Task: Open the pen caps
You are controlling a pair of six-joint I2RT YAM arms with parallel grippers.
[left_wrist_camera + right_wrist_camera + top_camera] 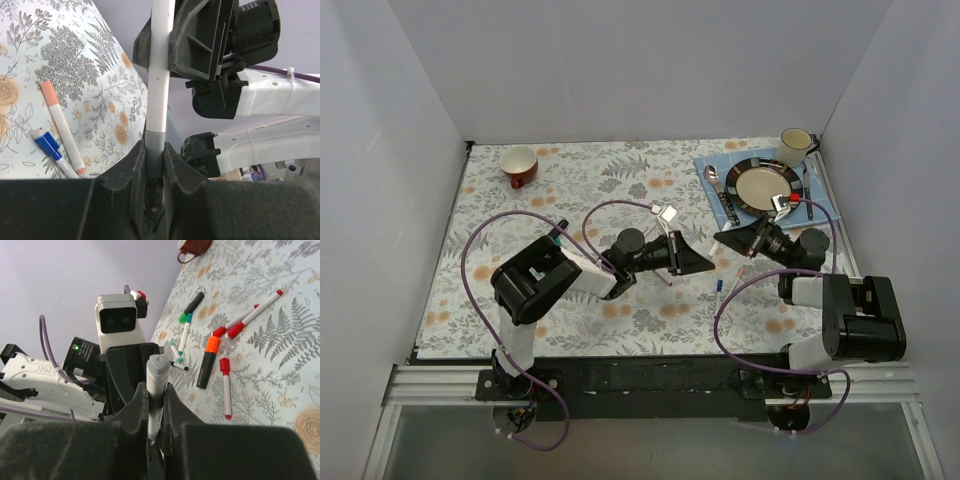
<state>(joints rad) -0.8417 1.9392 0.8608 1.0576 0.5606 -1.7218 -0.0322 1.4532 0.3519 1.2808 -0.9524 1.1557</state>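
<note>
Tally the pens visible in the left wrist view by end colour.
orange-ended pen: 1
blue-capped pen: 1
grey-ended pen: 1
Total: 3

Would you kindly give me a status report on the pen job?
Holding one white pen between them: left gripper shut on its grey cap, right gripper shut on barrel. Cap not yet off. Nothing blocking; loose pens lie aside.

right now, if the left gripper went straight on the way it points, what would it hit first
Most likely the right gripper, straight ahead and close, clamped on the same pen the left gripper holds.
</note>
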